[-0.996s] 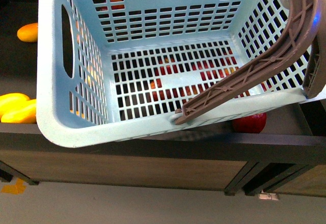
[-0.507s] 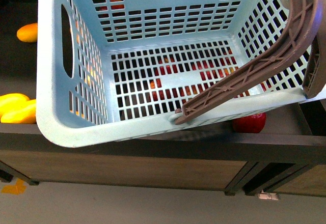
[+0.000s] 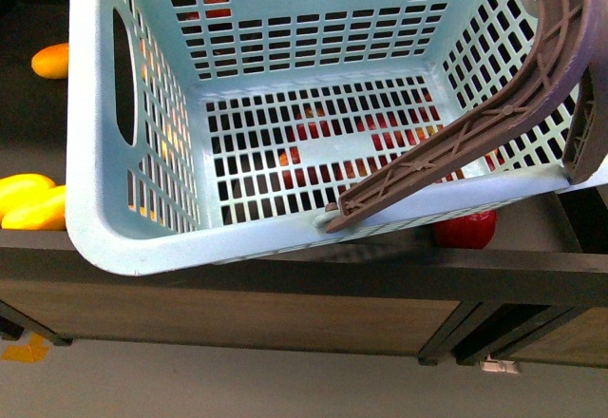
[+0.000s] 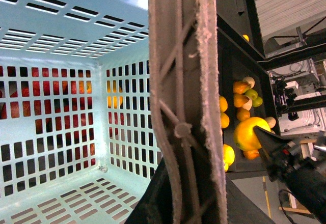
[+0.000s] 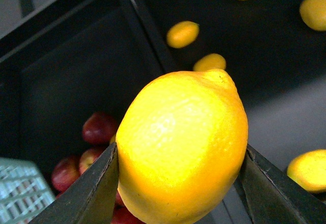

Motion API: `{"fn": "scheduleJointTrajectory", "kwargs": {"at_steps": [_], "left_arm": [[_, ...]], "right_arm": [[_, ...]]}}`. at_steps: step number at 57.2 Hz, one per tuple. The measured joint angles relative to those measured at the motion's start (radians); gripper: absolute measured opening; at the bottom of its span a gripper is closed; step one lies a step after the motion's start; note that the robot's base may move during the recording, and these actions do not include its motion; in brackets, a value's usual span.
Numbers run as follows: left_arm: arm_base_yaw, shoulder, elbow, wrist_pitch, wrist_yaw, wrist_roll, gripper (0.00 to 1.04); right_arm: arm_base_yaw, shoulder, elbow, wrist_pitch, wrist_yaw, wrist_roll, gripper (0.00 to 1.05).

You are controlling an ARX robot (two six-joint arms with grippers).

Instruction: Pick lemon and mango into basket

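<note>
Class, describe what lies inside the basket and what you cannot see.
The basket holds no fruit. Red fruit beneath shows through its slotted floor; the plastic bars hide the rest. The lemon sits outside, in the right gripper.

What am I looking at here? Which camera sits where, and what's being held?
This is a two-armed robot at a dark fruit shelf. The front picture comes from a camera on its body. The turquoise basket fills it, tilted over red fruit, with yellow fruit to the left. The other two pictures come from cameras on the wrists. The left one looks along the basket's brown handle; how it is held is hidden. The right one shows the right hand clamped on a lemon. Nothing is in the basket yet.
</note>
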Motion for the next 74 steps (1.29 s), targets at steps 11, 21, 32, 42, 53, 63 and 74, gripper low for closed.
{"fn": "scheduleJointTrajectory", "kwargs": {"at_steps": [11,21,32,42,53,63,74], "left_arm": [[0.000,0.000,0.000,0.000,0.001,0.000,0.05],[0.000,0.000,0.000,0.000,-0.001,0.000,0.05],[0.000,0.000,0.000,0.000,0.000,0.000,0.05],[0.000,0.000,0.000,0.000,0.001,0.000,0.05],[0.000,0.000,0.000,0.000,-0.002,0.000,0.05],[0.000,0.000,-0.008,0.000,-0.004,0.002,0.05],[0.002,0.000,-0.008,0.000,-0.005,0.003,0.05]], "right_arm": [[0.186,-0.194,-0.060,-0.010,0.046,0.000,0.58],[0.366,-0.249,-0.096,-0.014,0.141,-0.021,0.58],[0.505,-0.242,-0.149,-0.003,0.221,-0.040,0.58],[0.587,-0.207,-0.158,0.039,0.272,-0.051,0.75],[0.589,-0.222,-0.171,0.045,0.290,-0.045,0.97],[0.477,-0.386,-0.236,0.010,0.367,-0.041,0.96],[0.345,-0.642,-0.435,0.217,0.237,-0.156,0.79]]}}
